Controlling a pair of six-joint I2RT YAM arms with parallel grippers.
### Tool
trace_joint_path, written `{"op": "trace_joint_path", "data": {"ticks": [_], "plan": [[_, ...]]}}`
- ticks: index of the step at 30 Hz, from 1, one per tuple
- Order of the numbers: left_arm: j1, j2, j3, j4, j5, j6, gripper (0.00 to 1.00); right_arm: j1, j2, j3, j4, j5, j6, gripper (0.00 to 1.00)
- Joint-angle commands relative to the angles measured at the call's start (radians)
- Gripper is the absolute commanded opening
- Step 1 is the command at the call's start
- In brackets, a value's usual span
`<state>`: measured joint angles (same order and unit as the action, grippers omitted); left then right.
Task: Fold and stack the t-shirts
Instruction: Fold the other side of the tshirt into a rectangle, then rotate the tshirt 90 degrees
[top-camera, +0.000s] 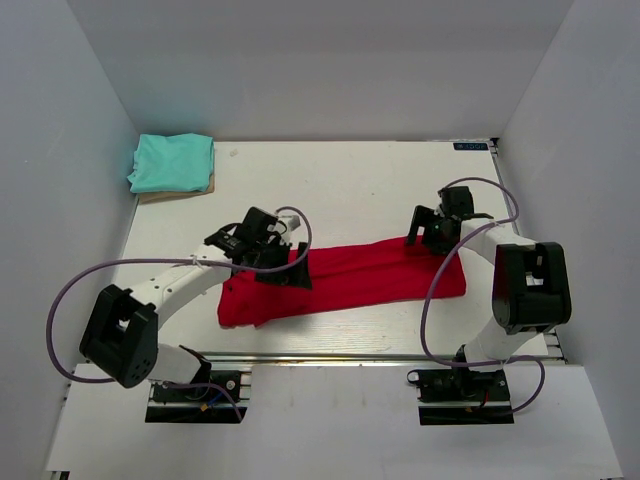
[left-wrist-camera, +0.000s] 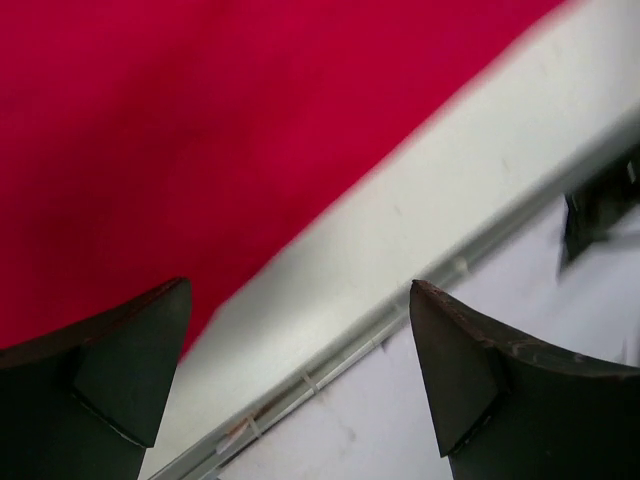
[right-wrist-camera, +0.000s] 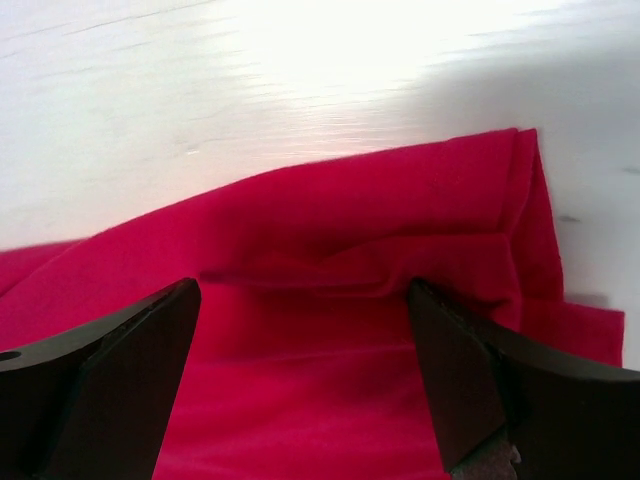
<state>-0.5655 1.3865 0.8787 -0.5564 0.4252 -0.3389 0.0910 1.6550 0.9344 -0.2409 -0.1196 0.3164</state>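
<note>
Here both pairs of fingers stand wide apart, with nothing between them. The left gripper (left-wrist-camera: 300, 290) hangs over the near hem of the red t-shirt (top-camera: 350, 280); both fingertips are above the cloth. The right gripper (right-wrist-camera: 302, 290) hangs over the shirt's right end, where the cloth is doubled into soft ridges and a layered edge. Whether either gripper touches the fabric cannot be told. The red t-shirt lies as a long, slightly slanted band across the middle of the table, its left end closer to the near edge. The teal t-shirt (top-camera: 172, 162) sits folded in a neat rectangle at the far left corner, well apart from both arms.
</note>
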Motion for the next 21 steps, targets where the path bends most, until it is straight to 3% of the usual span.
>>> {"op": "trace_joint_path", "data": {"ticks": [1,4,6,12,18,21], "plan": [[0.019,-0.035,0.049,-0.088,-0.282,-0.110,1.00,-0.013,-0.037,0.021,-0.092,0.239,0.012,0.90],[0.019,-0.035,0.039,-0.099,-0.348,-0.156,1.00,-0.026,-0.046,0.038,-0.135,0.447,0.061,0.90],[0.019,-0.018,0.010,-0.056,-0.348,-0.178,1.00,-0.028,-0.046,0.055,-0.135,0.477,0.069,0.90],[0.029,0.133,-0.006,0.079,-0.339,-0.201,1.00,-0.027,-0.073,0.055,-0.040,0.308,-0.005,0.90],[0.041,0.324,0.109,0.052,-0.443,-0.201,1.00,-0.028,-0.061,0.055,-0.023,0.271,-0.036,0.90],[0.094,0.413,0.193,-0.051,-0.517,-0.201,1.00,-0.034,-0.020,0.047,-0.043,0.278,-0.014,0.90]]}}
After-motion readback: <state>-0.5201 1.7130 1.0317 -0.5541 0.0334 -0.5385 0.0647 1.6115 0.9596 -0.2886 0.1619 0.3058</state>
